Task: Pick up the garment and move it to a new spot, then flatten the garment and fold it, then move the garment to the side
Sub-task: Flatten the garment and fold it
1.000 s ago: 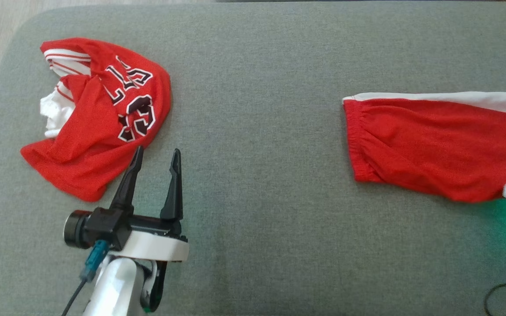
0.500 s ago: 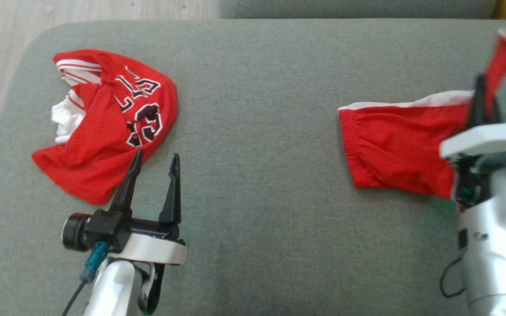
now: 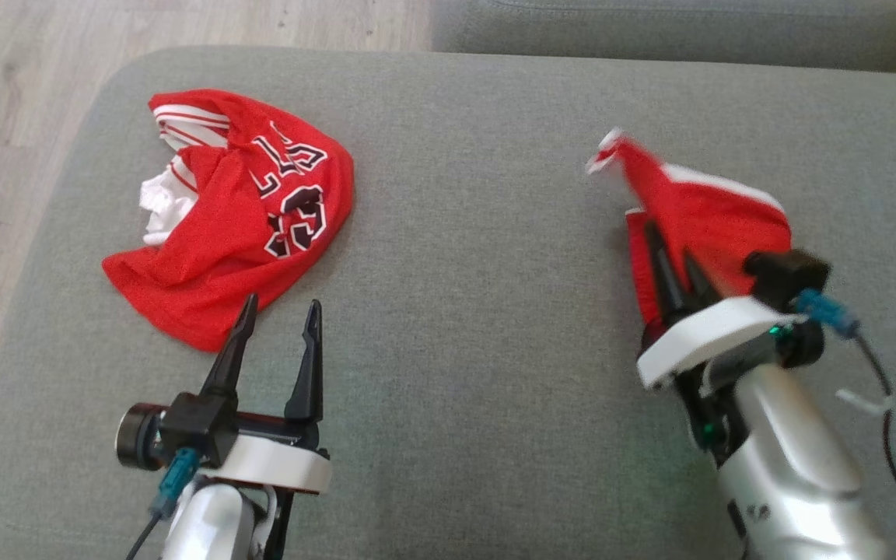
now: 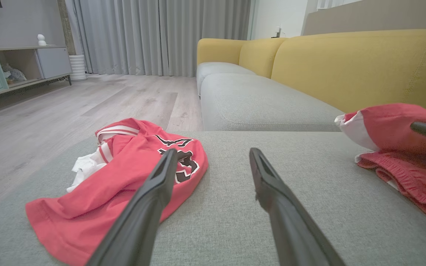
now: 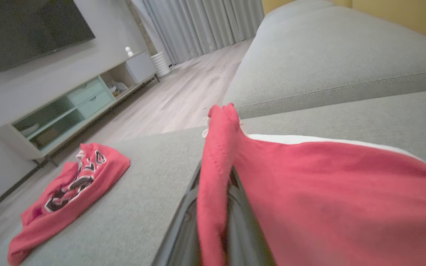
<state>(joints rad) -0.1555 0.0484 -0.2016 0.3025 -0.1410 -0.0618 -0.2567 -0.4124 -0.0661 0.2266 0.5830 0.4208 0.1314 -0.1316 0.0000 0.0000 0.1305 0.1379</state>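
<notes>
- Head view: left gripper (image 3: 281,303) sits low at near left, forearm upright in view, fingers pointing away. The jaws are spread wide and hold nothing. 1 fingertip is at the near hem of the garment (image 3: 238,225); contact unclear.
- Garment lies crumpled on the far-left part of the grey cushion (image 3: 479,334), lettering partly folded under.
- Right gripper (image 3: 670,253) at right, forearm angled up-left, jaws clamped on the red white-edged cloth (image 3: 720,214). 1 corner is lifted and blurred.
- Left wrist view: 2 dark fingers well apart, bare cushion between them. Garment lies left; cloth is cut off at the right edge.
- Right wrist view: cloth drapes over the fingers, hiding their tips. Garment far left, well apart.
</notes>
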